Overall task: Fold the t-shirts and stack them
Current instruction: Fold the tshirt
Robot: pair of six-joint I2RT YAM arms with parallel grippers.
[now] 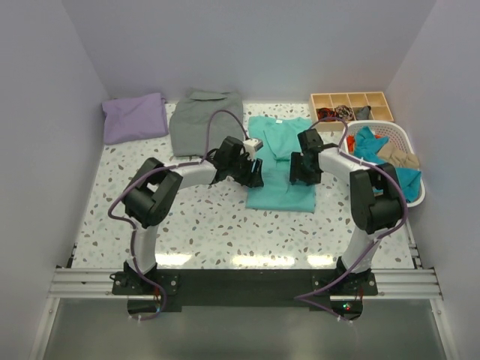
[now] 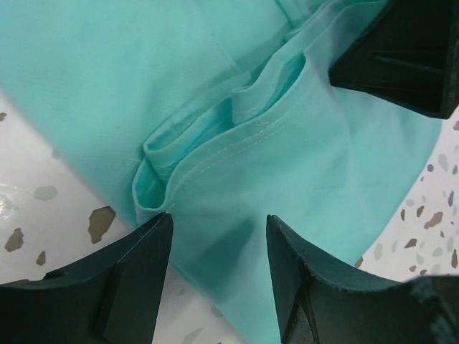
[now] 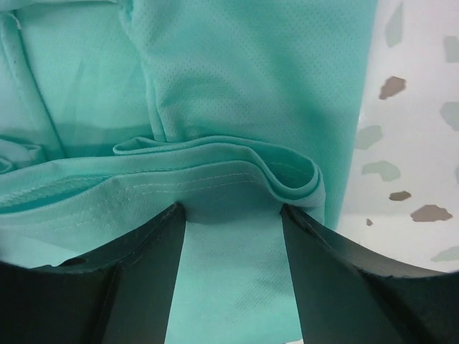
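A turquoise-green t-shirt point(image 1: 279, 161) lies on the table's middle, folded narrow lengthwise, neck toward the back. My left gripper point(image 1: 255, 177) is at its left edge, my right gripper point(image 1: 298, 174) at its right edge. In the left wrist view the left gripper point(image 2: 219, 223) is open over the shirt point(image 2: 143, 72), with a folded hem just beyond the fingertips. In the right wrist view the right gripper point(image 3: 233, 213) is open over the shirt point(image 3: 251, 72), its tips at a stitched hem fold. A lavender-purple t-shirt point(image 1: 135, 117) lies folded at the back left.
A folded grey garment point(image 1: 205, 120) lies at the back, left of the turquoise shirt. A white laundry basket point(image 1: 396, 133) with more clothes stands at the right. A wooden compartment tray point(image 1: 351, 99) sits behind it. Walls close in the back and both sides.
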